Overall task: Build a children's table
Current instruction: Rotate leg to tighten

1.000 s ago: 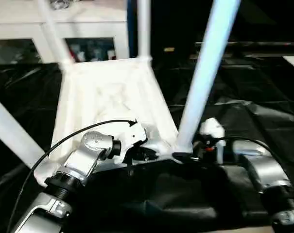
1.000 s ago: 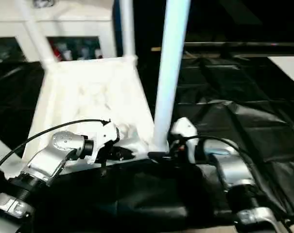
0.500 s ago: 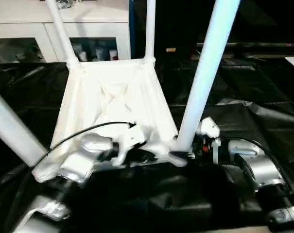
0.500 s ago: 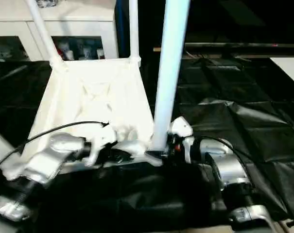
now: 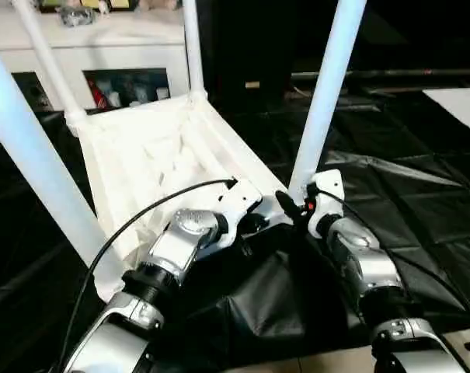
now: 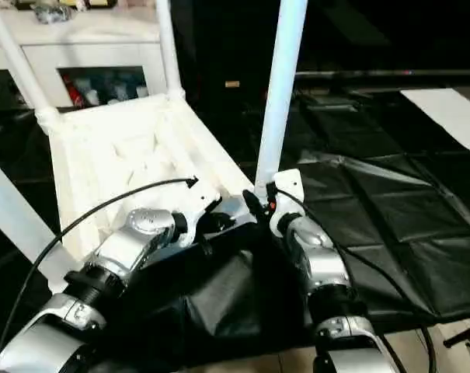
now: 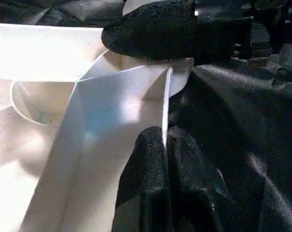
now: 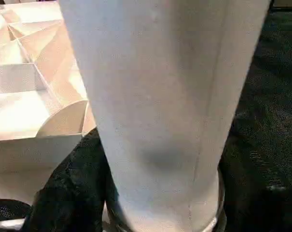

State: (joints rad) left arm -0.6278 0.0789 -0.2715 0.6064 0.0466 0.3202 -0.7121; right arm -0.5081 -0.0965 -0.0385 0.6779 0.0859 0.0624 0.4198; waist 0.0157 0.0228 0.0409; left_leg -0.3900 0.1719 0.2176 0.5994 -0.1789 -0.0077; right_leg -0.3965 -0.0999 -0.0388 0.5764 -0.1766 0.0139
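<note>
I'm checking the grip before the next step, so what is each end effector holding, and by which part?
The left end effector pinches the tabletop by its near rim. The right end effector has its fingers around the base of the near right leg.

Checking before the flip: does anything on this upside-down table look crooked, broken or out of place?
Nothing stands out. The table top lies underside up on the black sheet, and all four legs stand in its corner sockets. No cracks show. The left gripper pinches the near rim; the right gripper straddles the near right leg's base.
</note>
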